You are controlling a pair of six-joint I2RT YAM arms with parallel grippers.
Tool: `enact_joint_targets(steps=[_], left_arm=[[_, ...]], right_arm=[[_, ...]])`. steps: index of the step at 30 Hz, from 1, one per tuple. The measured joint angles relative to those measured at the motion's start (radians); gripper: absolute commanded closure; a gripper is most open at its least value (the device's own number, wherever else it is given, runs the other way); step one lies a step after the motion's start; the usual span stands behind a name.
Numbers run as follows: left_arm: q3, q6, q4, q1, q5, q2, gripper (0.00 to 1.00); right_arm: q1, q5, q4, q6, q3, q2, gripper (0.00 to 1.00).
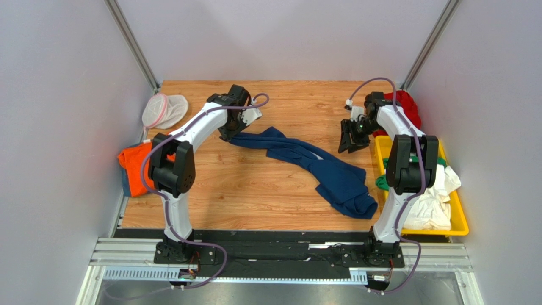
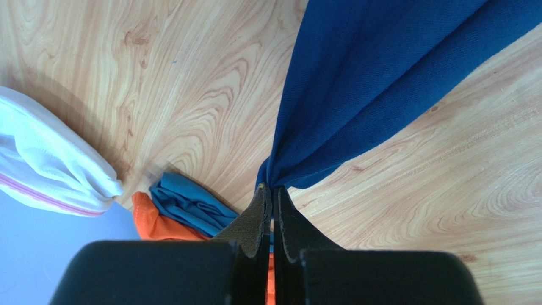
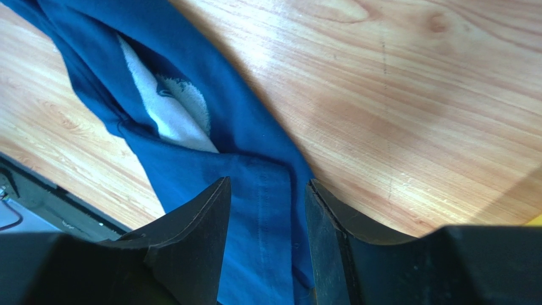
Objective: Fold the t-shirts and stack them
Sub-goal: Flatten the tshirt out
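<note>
- Progress, as judged: early. The navy blue cloth t-shirt (image 1: 318, 166) is unfolded. It lies in a twisted band across the middle of the wooden desk (image 1: 254, 197), and the right wrist view shows its pale print inside a crease.
- Left pincer (image 2: 272, 190): fully closed on one end of the navy blue cloth t-shirt, at the far-left end of the band.
- Right pincer (image 3: 267, 184): jaws partly apart over the cloth near its other end; no grip evident.
- Remaining: the crumpled white t-shirt (image 1: 436, 197) and the green t-shirt (image 1: 382, 183) in the yellow plastic bin (image 1: 461, 223), plus the red t-shirt (image 1: 407, 105) behind the bin.
- The orange t-shirt (image 1: 132, 162) sits at the desk's left edge with a teal-blue cloth layer (image 2: 191, 203). Whether it is properly folded cannot be told.
- Surroundings: a white mesh pouch with pink rim (image 1: 164, 109) lies at the far left, near the left pincer. It is not part of the job.
- Obstruction: the twist in the band likely has to come out before any fold.
</note>
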Motion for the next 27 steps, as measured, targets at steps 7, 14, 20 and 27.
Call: enact_joint_targets(steps=[7, 14, 20, 27], left_arm=[[0.000, -0.004, -0.018, -0.008, 0.000, 0.012, 1.00], [0.002, -0.011, -0.026, -0.019, 0.000, 0.019, 1.00], [0.002, -0.013, -0.027, -0.021, -0.004, 0.029, 1.00], [0.002, -0.014, -0.026, -0.021, -0.009, 0.031, 1.00]], right_arm=[[0.000, -0.022, -0.008, -0.010, -0.042, 0.000, 0.52], [0.000, -0.028, -0.008, -0.027, -0.082, 0.000, 0.54], [0.000, -0.031, -0.007, -0.032, -0.086, 0.016, 0.55], [-0.002, -0.025, -0.009, -0.043, -0.087, 0.030, 0.56]])
